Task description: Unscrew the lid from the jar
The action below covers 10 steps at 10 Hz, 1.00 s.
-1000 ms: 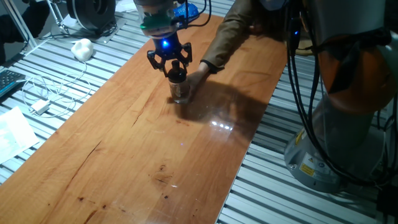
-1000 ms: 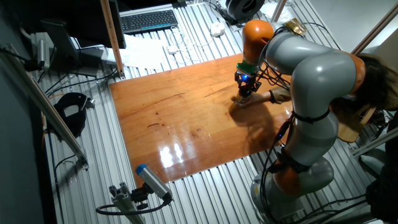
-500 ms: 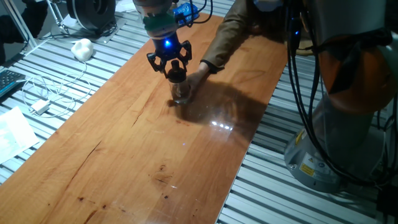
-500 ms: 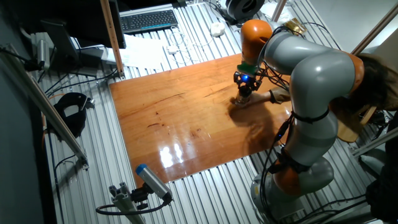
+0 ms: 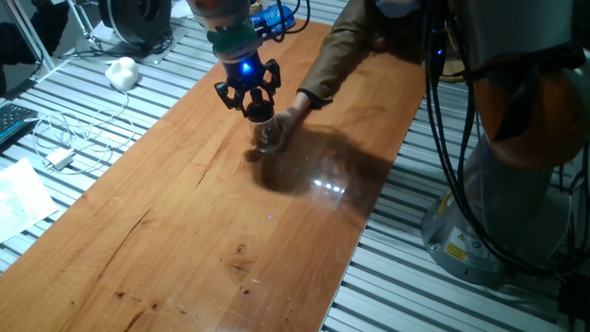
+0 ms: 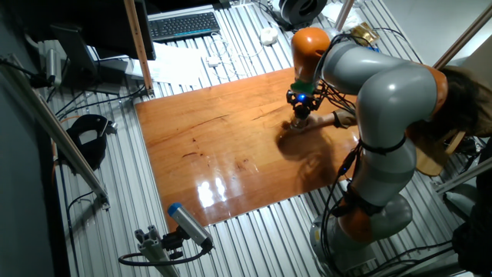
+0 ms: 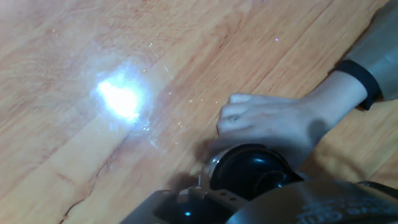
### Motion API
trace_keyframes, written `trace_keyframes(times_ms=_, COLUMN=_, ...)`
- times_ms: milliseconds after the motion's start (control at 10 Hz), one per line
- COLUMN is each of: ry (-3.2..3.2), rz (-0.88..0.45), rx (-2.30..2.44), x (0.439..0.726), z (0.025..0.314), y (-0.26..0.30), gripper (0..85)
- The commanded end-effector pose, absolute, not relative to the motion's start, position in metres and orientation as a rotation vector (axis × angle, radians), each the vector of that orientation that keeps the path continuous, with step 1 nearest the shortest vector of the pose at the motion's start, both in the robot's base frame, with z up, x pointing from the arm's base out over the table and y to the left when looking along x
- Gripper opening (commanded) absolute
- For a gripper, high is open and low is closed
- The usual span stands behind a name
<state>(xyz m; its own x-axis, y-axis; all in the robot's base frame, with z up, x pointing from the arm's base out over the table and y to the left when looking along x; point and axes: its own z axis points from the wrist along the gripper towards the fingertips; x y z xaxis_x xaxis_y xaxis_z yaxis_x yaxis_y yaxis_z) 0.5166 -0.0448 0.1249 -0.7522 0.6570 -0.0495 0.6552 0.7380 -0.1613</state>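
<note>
Shifted slightly, the gripper [image 5: 255, 104] clamps the lid [image 7: 250, 172] while a person's hand [image 7: 270, 123] steadies the jar [image 5: 267, 136]; slipping pads could stall unscrewing.

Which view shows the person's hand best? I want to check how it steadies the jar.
The hand view: the hand is right of centre, fingers curled just behind the black lid. One fixed view shows it small beside the jar, partly hidden. The other fixed view shows it reaching in to hold the jar.

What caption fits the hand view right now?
Small round black lid seen from above, a person's hand steadying the jar beneath it on the wooden table.
</note>
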Motion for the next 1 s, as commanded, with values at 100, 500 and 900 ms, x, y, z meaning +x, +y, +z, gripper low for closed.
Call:
trace_keyframes(times_ms=100, ry=-2.904, rz=0.263, rx=-1.144, x=0.516, z=0.126, y=-0.04, gripper=51.0)
trace_keyframes(times_ms=500, ry=-2.853, rz=0.238, rx=-1.259, x=0.515, z=0.125, y=-0.034, gripper=85.0)
trace_keyframes(times_ms=900, ry=-2.825, rz=0.234, rx=-1.313, x=0.518, z=0.125, y=-0.031, gripper=85.0)
